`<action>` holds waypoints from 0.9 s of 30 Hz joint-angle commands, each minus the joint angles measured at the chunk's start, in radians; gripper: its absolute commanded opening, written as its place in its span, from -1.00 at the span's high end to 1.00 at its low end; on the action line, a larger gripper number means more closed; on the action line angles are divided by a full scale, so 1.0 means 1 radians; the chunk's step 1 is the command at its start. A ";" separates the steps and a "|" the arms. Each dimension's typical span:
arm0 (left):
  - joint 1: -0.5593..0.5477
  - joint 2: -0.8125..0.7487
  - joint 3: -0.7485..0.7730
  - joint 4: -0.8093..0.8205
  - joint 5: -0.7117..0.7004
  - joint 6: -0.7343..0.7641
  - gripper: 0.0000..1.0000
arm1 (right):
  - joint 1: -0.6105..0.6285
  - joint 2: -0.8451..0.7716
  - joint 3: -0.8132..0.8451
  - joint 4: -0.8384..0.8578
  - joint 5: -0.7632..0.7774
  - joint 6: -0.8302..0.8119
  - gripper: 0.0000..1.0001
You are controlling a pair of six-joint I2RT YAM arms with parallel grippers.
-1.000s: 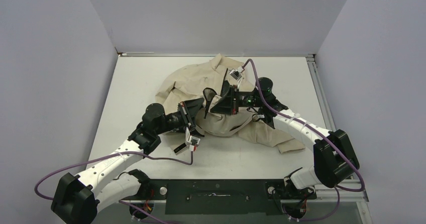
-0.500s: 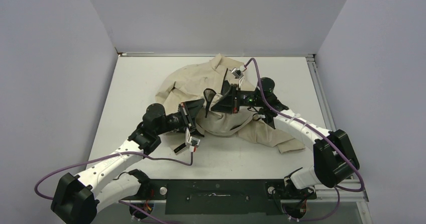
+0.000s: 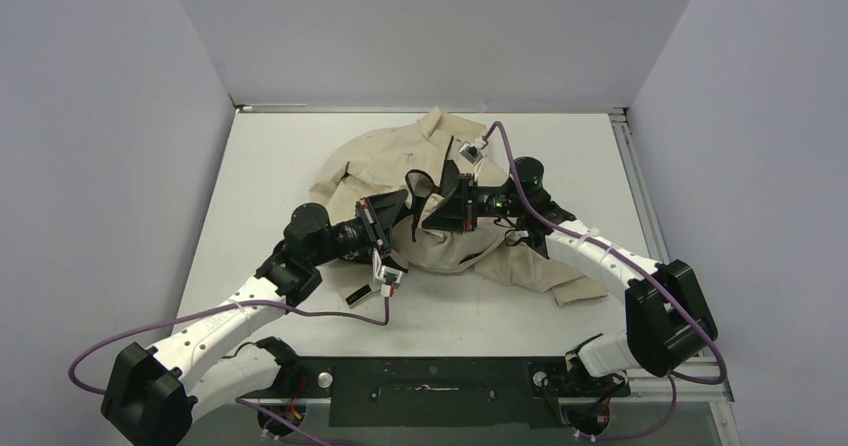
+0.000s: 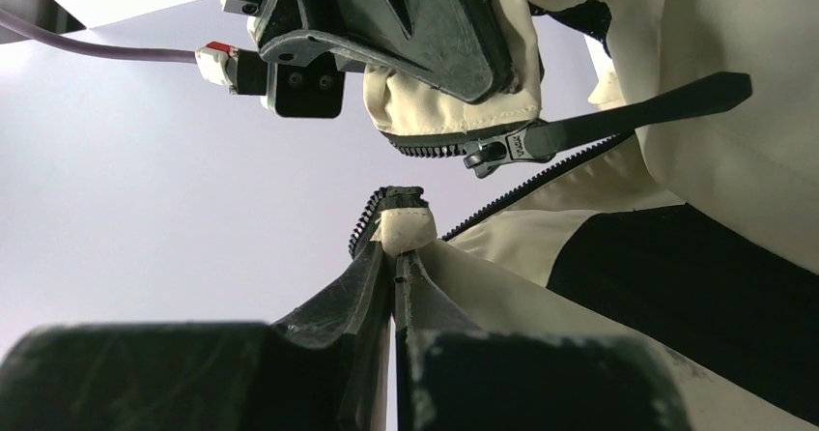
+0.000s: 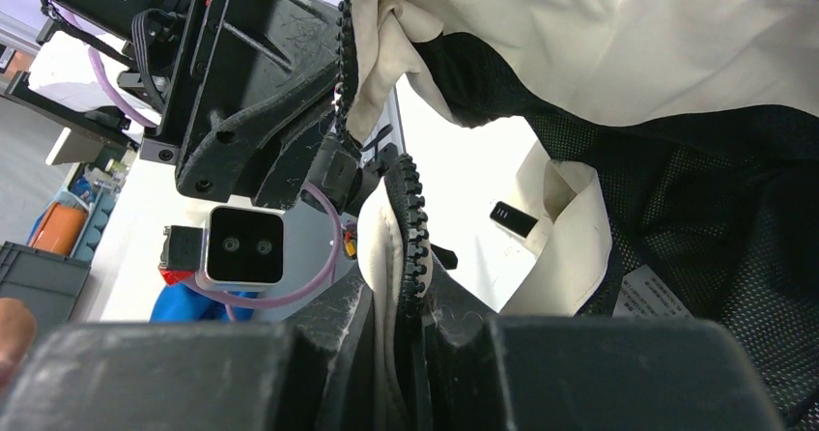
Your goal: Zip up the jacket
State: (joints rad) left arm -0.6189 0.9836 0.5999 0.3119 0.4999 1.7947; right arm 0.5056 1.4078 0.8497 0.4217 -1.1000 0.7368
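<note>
The beige jacket [image 3: 385, 156] lies bunched on the white table, with its front hem lifted between the arms. My left gripper [image 3: 401, 210] is shut on one hem corner [image 4: 404, 226], where the zipper's end shows. My right gripper [image 3: 437, 206] is shut on the other front edge along its black zipper teeth [image 5: 413, 209]. In the left wrist view the right gripper's finger [image 4: 435, 25] holds that edge just above my left one, and the zipper slider [image 4: 497, 151] with its long black pull tab [image 4: 666, 98] hangs there. A small gap separates the two zipper ends. Black mesh lining [image 5: 695, 189] shows inside.
A sleeve [image 3: 555, 278] trails toward the front right of the table [image 3: 270, 166]. A metal rail [image 3: 632, 166] runs along the right edge and walls close in on three sides. Purple cables [image 3: 300, 311] loop near the left arm.
My left gripper has barely moved and still holds its hem corner. The right gripper has shifted slightly toward the front and down.
</note>
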 commanded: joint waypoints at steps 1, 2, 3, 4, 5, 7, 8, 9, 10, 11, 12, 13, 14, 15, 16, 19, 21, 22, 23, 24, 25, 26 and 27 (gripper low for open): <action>-0.010 -0.011 0.034 0.044 -0.006 0.002 1.00 | 0.011 -0.017 0.039 0.058 -0.003 -0.018 0.89; -0.010 -0.013 0.032 0.042 -0.006 0.003 1.00 | 0.014 -0.013 0.043 0.067 -0.003 -0.013 0.89; -0.011 -0.013 0.032 0.040 -0.006 0.003 1.00 | 0.014 -0.008 0.051 0.073 -0.004 -0.010 0.89; -0.011 -0.013 0.032 0.038 -0.006 0.004 1.00 | 0.016 -0.005 0.055 0.077 -0.004 -0.006 0.89; -0.012 -0.013 0.031 0.038 -0.006 0.007 1.00 | 0.016 -0.002 0.058 0.087 -0.004 -0.003 0.89; -0.012 -0.014 0.031 0.034 -0.006 0.010 1.00 | 0.016 -0.003 0.058 0.098 -0.003 0.005 0.89; -0.012 -0.017 0.031 0.029 -0.006 0.011 1.00 | 0.016 -0.001 0.058 0.102 -0.002 0.009 0.89; -0.012 -0.017 0.030 0.026 -0.007 0.010 1.00 | 0.016 -0.002 0.057 0.109 -0.003 0.014 0.89; -0.012 -0.018 0.031 0.025 -0.008 0.012 1.00 | 0.016 -0.002 0.056 0.117 -0.002 0.019 0.89; -0.013 -0.017 0.029 0.025 -0.009 0.013 1.00 | 0.016 -0.003 0.054 0.123 -0.002 0.025 0.89; -0.013 -0.018 0.029 0.025 -0.008 0.014 1.00 | 0.016 -0.003 0.052 0.130 -0.001 0.030 0.89; -0.013 -0.019 0.028 0.024 -0.007 0.014 1.00 | 0.017 -0.004 0.050 0.134 0.001 0.034 0.89; -0.013 -0.019 0.028 0.024 -0.007 0.014 1.00 | 0.016 -0.003 0.049 0.139 0.002 0.038 0.89; -0.013 -0.019 0.028 0.024 -0.007 0.016 1.00 | 0.016 -0.004 0.049 0.143 0.002 0.041 0.89; -0.013 -0.020 0.028 0.024 -0.006 0.016 1.00 | 0.017 -0.003 0.049 0.144 0.002 0.041 0.89; -0.013 -0.017 0.028 0.025 -0.005 0.018 1.00 | 0.017 -0.004 0.048 0.144 0.004 0.044 0.89; -0.013 -0.017 0.028 0.026 -0.003 0.019 1.00 | 0.016 -0.004 0.048 0.147 0.005 0.047 0.89; -0.014 -0.018 0.027 0.027 -0.003 0.020 1.00 | 0.016 -0.003 0.048 0.148 0.005 0.047 0.89; -0.015 -0.018 0.026 0.027 -0.003 0.020 1.00 | 0.016 -0.002 0.048 0.149 0.005 0.048 0.89; -0.015 -0.018 0.026 0.026 -0.002 0.021 1.00 | 0.016 -0.002 0.048 0.150 0.006 0.049 0.89; -0.015 -0.019 0.026 0.026 -0.003 0.021 1.00 | 0.016 -0.002 0.049 0.150 0.006 0.049 0.89; -0.015 -0.019 0.026 0.027 -0.003 0.022 1.00 | 0.016 -0.001 0.049 0.150 0.006 0.049 0.89; -0.015 -0.019 0.026 0.027 -0.003 0.021 1.00 | 0.016 0.000 0.050 0.150 0.006 0.050 0.89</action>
State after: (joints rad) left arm -0.6270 0.9833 0.5999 0.3096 0.4934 1.8011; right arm 0.5144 1.4086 0.8619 0.4786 -1.0992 0.7803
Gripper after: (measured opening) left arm 0.019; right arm 0.088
